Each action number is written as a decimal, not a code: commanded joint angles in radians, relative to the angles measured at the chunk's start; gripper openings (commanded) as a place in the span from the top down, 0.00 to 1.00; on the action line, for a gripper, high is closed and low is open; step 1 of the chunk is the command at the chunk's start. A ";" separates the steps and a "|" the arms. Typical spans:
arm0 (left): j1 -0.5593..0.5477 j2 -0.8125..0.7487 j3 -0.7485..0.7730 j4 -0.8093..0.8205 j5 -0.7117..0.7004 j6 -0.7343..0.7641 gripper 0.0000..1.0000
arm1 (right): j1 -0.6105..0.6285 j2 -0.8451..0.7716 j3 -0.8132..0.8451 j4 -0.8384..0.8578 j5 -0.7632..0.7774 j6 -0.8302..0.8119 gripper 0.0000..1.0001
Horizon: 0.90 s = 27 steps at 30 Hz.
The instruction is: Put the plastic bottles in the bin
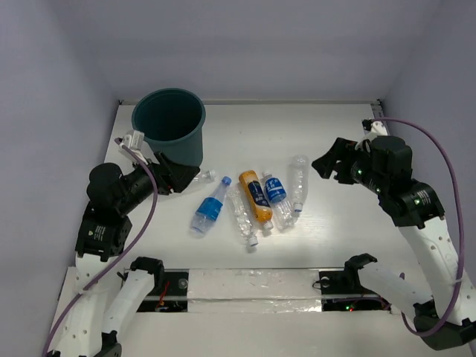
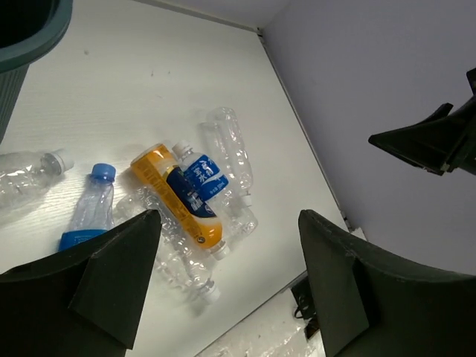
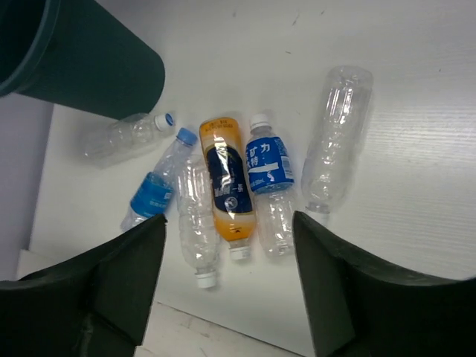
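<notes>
Several plastic bottles lie mid-table: a blue-capped one [image 1: 210, 207], a clear crinkled one [image 1: 242, 216], the orange one [image 1: 255, 195], a blue-labelled one [image 1: 277, 197] and a clear one [image 1: 299, 178]. Another clear bottle [image 1: 202, 176] lies by the bin [image 1: 169, 125], a dark teal bucket at the back left. My left gripper [image 1: 175, 175] is open and empty beside the bin, over that bottle. My right gripper [image 1: 331, 163] is open and empty to the right of the bottles. The right wrist view shows the orange bottle [image 3: 227, 178] and the bin [image 3: 89, 59].
White walls close the table at the back and both sides. A strip of shiny tape [image 1: 253, 286] runs along the front edge between the arm bases. A purple cable [image 1: 439, 149] loops over the right arm.
</notes>
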State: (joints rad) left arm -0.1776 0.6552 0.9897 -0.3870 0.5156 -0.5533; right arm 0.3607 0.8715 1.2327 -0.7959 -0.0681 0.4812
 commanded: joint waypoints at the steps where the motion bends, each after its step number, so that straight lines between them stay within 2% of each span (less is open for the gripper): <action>1: -0.023 0.007 0.021 0.013 0.021 0.033 0.29 | -0.019 -0.006 -0.001 0.014 -0.025 0.020 0.29; 3: -0.037 0.006 0.023 0.016 0.027 0.036 0.39 | -0.037 -0.008 -0.009 0.018 -0.025 0.023 0.47; 4: -0.048 0.011 0.024 0.020 0.056 0.036 0.44 | -0.037 -0.011 -0.018 0.018 -0.033 0.025 0.69; 5: -0.048 0.014 0.023 0.042 0.085 0.035 0.50 | -0.048 -0.011 -0.022 0.020 -0.038 0.027 0.77; 6: -0.063 0.029 0.026 0.040 0.098 0.029 0.65 | -0.058 -0.012 -0.025 0.018 -0.041 0.027 0.85; 7: -0.077 0.041 0.032 0.031 0.090 0.030 0.73 | -0.058 -0.009 -0.030 0.018 -0.053 0.027 0.90; 8: -0.124 0.064 0.044 0.005 0.075 0.036 0.86 | -0.069 -0.009 -0.038 0.018 -0.059 0.023 0.98; 9: -0.164 0.073 0.044 -0.001 0.054 0.045 0.89 | -0.069 -0.006 -0.042 0.021 -0.062 0.023 1.00; 11: -0.276 0.124 0.043 -0.038 -0.093 0.044 0.96 | -0.106 -0.002 -0.061 0.024 -0.084 0.019 1.00; 12: -0.424 0.164 0.047 -0.049 -0.218 0.015 0.96 | -0.121 0.001 -0.065 0.026 -0.088 0.019 1.00; 15: -0.630 0.217 0.072 -0.113 -0.452 -0.025 0.96 | -0.132 -0.003 -0.067 0.026 -0.082 0.010 1.00; 16: -0.640 0.231 0.075 -0.137 -0.568 -0.033 0.96 | -0.132 -0.005 -0.068 0.024 -0.073 0.007 1.00; 19: -0.640 0.256 0.049 -0.199 -0.657 -0.037 0.92 | -0.132 -0.008 -0.087 0.032 -0.068 0.005 1.00; 21: -0.640 0.274 0.009 -0.222 -0.674 -0.030 0.77 | -0.141 -0.014 -0.107 0.056 -0.073 0.013 1.00; 22: -0.640 0.290 -0.020 -0.231 -0.681 -0.031 0.64 | -0.141 -0.017 -0.130 0.067 -0.078 0.020 1.00; 27: -0.631 0.337 -0.080 -0.217 -0.741 -0.051 0.30 | -0.141 -0.005 -0.191 0.141 -0.101 0.033 0.94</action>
State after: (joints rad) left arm -0.8162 0.9668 0.9352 -0.5949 -0.1295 -0.5900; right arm 0.2279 0.8646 1.0653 -0.7525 -0.1379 0.5060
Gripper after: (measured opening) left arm 0.657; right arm 0.053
